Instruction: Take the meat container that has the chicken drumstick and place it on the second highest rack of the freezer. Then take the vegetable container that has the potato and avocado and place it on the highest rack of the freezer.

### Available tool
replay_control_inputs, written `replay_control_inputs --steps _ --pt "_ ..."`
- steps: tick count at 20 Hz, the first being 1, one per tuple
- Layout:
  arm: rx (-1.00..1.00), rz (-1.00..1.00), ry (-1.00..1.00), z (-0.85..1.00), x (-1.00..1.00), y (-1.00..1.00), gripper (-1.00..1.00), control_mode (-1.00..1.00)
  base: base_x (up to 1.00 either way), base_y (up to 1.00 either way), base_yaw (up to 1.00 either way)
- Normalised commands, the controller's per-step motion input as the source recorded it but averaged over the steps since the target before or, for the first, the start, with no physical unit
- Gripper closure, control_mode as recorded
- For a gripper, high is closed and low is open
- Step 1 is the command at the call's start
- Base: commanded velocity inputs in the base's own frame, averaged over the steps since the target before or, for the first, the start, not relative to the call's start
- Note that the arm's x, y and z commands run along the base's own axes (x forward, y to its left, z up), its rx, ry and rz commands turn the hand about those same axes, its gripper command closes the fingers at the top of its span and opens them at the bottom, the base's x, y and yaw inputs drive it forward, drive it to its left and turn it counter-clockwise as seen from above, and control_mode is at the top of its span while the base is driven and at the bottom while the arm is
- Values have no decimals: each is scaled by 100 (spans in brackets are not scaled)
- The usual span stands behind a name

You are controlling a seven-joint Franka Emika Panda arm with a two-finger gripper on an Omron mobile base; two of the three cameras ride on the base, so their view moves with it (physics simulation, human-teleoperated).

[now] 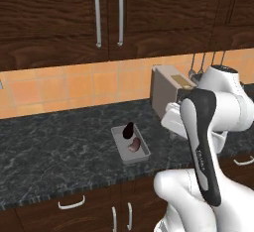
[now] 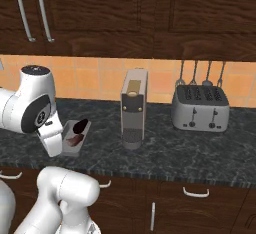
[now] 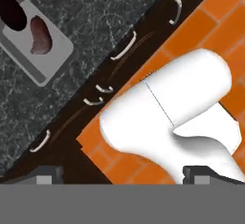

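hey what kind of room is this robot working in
A kitchen, rendered: dark marble counter under wooden cabinets, with a toaster and coffee machine against an orange tiled backsplash.

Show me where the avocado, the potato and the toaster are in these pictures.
avocado (image 1: 128, 129), left base view, middle of the dark fruit.
potato (image 1: 134, 145), left base view, middle of the reddish lump.
toaster (image 2: 200, 109), right base view, centre of its front face.
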Motion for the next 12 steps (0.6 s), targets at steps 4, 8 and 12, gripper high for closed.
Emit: replay_control_inputs --steps 4,8,12 --pt "2 0 0 -88 94 28 -100 -100 0 0 0" --pt "0 -1 0 -60 98 35 -100 -100 0 0 0" --pt "0 0 1 -66 75 33 -100 -100 0 0 0"
